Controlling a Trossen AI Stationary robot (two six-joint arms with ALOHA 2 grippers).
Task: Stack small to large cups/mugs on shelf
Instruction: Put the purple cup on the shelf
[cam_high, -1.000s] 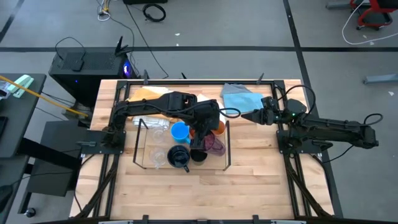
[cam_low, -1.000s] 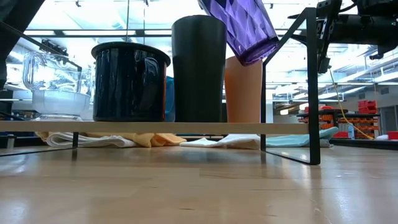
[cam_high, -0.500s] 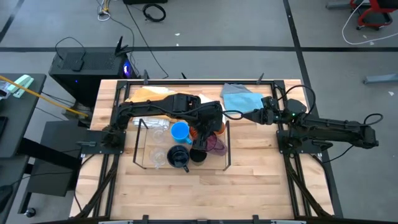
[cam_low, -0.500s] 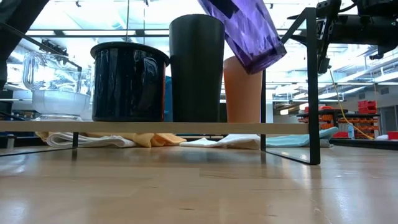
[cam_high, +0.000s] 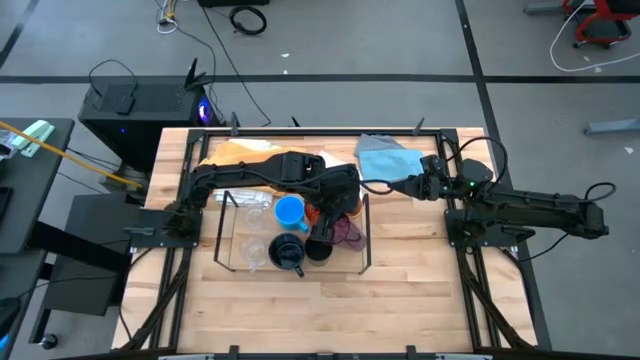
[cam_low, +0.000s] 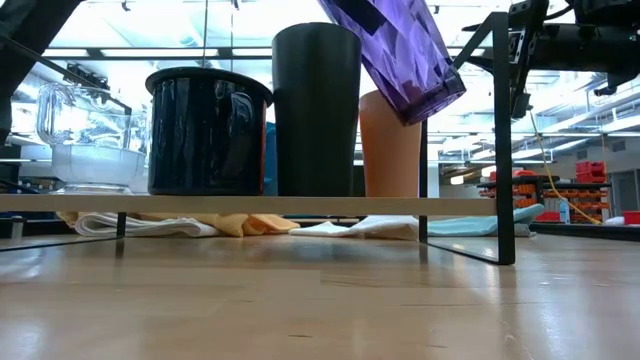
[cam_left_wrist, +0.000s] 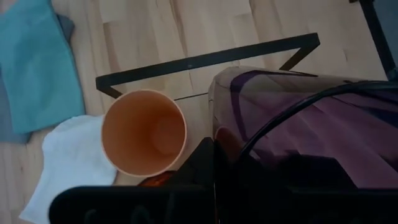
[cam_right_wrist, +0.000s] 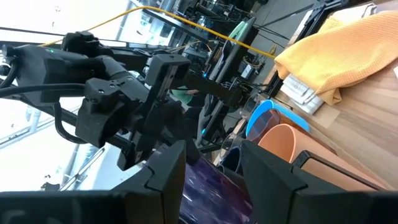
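- Two arms are over the table: the left gripper (cam_high: 336, 212) is clamped on the purple tumbler (cam_low: 398, 55), holding it tilted above the right end of the shelf (cam_low: 497, 140) — its base hangs clear of the shelf floor.
- Compared with a second ago, the tumbler is a little lower and has shifted slightly right in the low view, now overlapping the top of the small orange cup (cam_low: 391, 150) behind it.
- The black cup (cam_low: 316, 110) and navy mug (cam_low: 208, 132) stand upright on the shelf, unmoved; the light-blue mug (cam_high: 289, 211) sits behind them.
- The right gripper (cam_high: 394, 186) waits beside the shelf's right side, fingers parted — same place as before.
- No writing or brand can be read anywhere.
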